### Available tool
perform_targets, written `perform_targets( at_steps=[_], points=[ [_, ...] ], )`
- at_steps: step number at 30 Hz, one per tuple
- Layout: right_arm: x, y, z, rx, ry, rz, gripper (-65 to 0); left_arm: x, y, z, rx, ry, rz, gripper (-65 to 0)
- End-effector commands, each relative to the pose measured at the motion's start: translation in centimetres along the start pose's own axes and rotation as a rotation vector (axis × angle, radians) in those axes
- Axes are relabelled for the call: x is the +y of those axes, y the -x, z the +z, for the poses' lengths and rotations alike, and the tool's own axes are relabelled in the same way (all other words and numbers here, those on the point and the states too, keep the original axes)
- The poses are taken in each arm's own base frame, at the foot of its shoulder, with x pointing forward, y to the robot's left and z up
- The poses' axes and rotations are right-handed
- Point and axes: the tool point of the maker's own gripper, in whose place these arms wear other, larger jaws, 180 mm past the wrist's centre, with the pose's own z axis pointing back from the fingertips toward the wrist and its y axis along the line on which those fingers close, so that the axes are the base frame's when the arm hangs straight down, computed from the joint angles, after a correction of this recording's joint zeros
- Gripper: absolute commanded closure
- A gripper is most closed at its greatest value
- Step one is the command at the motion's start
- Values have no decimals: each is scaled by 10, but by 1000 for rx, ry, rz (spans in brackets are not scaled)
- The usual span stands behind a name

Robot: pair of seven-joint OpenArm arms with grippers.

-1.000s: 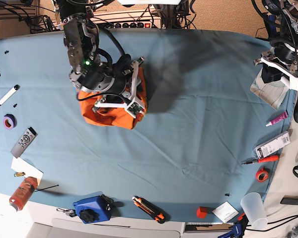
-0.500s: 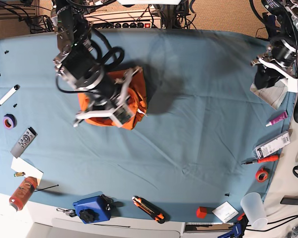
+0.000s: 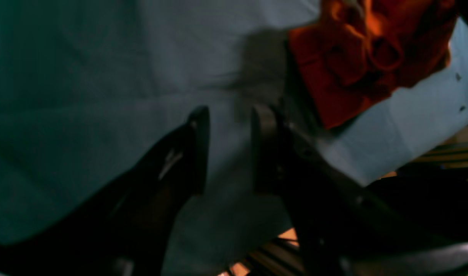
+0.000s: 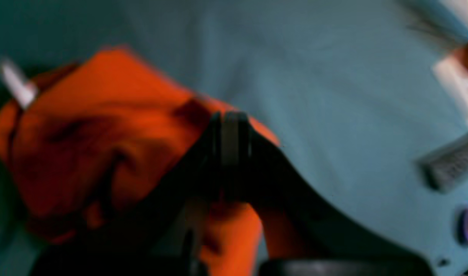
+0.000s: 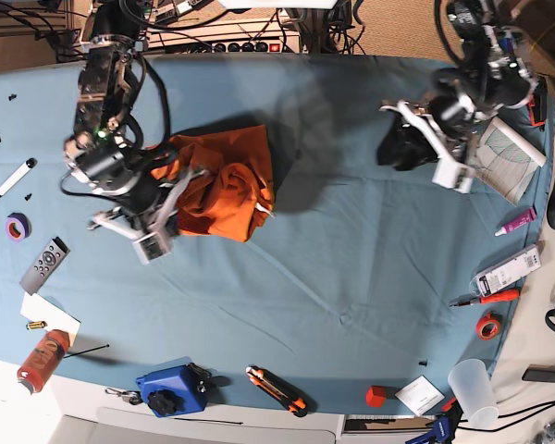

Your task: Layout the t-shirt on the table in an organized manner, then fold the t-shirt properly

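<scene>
So far I had hardly begun. The t-shirt (image 5: 224, 188) lay in a crumpled orange heap on the left part of the table (image 5: 351, 259), not spread out at all. My right gripper (image 4: 230, 126) had its jaws pressed together in the air above the cloth. My left gripper (image 3: 228, 122) hung over bare table with its jaws apart, well away from the shirt. Spreading it flat and all the folding were left to do.

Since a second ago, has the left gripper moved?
Yes. In the base view the left gripper has swung from the table's right edge inward, toward the t-shirt.
</scene>
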Motion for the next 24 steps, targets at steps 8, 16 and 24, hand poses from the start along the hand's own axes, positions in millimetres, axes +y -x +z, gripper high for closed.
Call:
perform_targets(
  at_steps=[8, 16, 24],
  points=[
    [38, 6, 17, 77, -154, 115, 0, -7, -3, -11, 0, -43, -74, -174],
    [65, 52, 35, 154, -290, 164, 0, -4, -4, -11, -1, -53, -83, -174],
    [113, 43, 53, 45, -551, 150, 0, -4, -4, -11, 0, -54, -84, -174]
  ],
)
